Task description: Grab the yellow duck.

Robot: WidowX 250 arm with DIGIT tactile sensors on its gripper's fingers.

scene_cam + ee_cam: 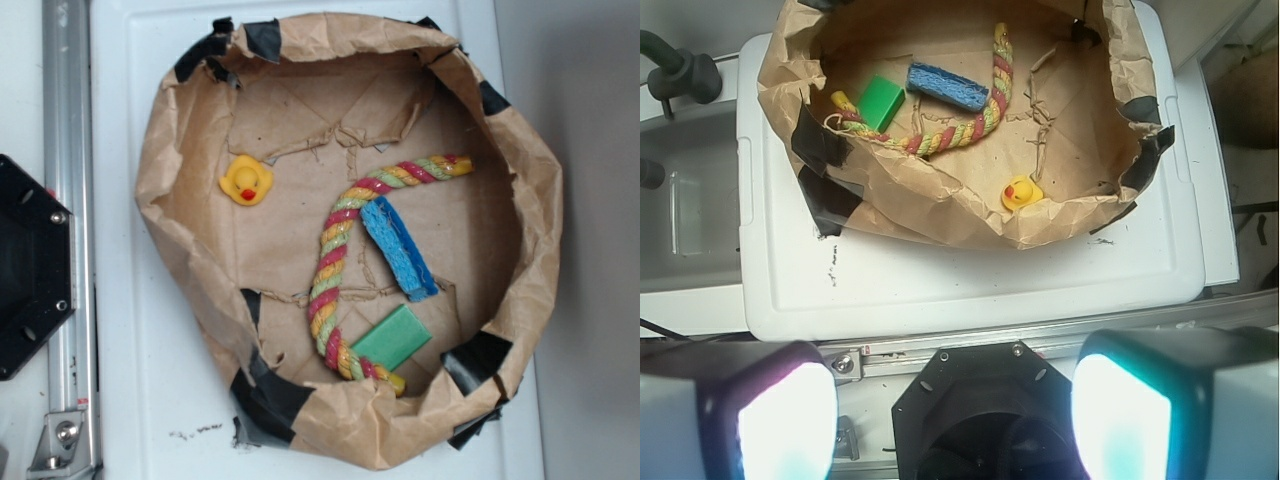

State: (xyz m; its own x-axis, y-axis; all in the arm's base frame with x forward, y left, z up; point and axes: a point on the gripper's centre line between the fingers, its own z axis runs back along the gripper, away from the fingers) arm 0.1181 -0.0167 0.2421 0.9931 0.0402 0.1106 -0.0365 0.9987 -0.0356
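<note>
Our gripper (940,420) hangs high and back from the work, its two fingers (780,420) spread wide at the bottom corners of the wrist view with nothing between them; we judge it is parked above the arm's base so the wrist camera can take in the whole bin first. From left to right in the exterior view: the black base (30,265) and metal rail (68,200) at the edge, then the paper bin (170,150), its crumpled walls taped with black tape (270,395), which seem meant to keep the loose toys from rolling off the white lid (150,400). The duck (246,181) sits alone on the floor just inside the left wall, well apart from the rope (335,255), the sponge (398,247) and the green block (392,338). It stands upright, beak pointing toward the bottom of that view; seen from above it is nearly round, so its long axis is hard to tell, probably running beak to tail.
</note>
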